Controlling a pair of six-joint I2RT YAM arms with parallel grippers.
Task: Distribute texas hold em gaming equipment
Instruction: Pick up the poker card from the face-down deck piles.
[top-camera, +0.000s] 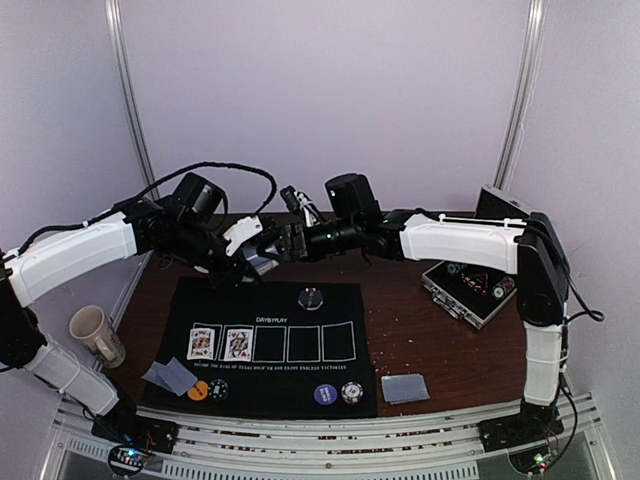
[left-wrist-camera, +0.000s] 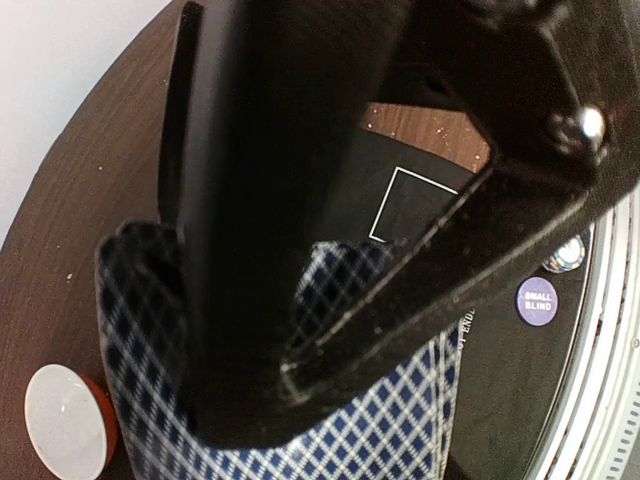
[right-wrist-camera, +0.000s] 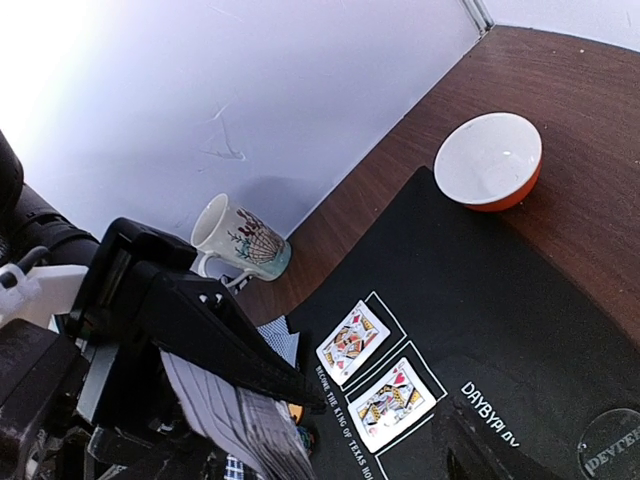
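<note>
My left gripper (top-camera: 256, 256) hangs above the mat's far edge, shut on a deck of blue-diamond-backed playing cards (left-wrist-camera: 400, 420). My right gripper (top-camera: 292, 240) meets it from the right, jaws apart at the deck's edge (right-wrist-camera: 245, 425). Two face-up cards (top-camera: 201, 343) (top-camera: 238, 343) fill the two left boxes of the black mat (top-camera: 300, 400). An orange chip (top-camera: 197, 391) and a dark chip (top-camera: 218, 388) lie front left. A purple chip (top-camera: 325, 394) and a black-and-white chip (top-camera: 351, 392) lie front right. The clear disc (top-camera: 312, 296) rests at the mat's far edge. Face-down cards lie at the front left (top-camera: 168, 376) and front right (top-camera: 404, 388).
A beige mug (top-camera: 97, 335) stands upright left of the mat. A red-and-white bowl (right-wrist-camera: 490, 160) sits on the wood beyond the mat. An open metal case (top-camera: 470, 288) lies at the right. White walls close in the back and sides.
</note>
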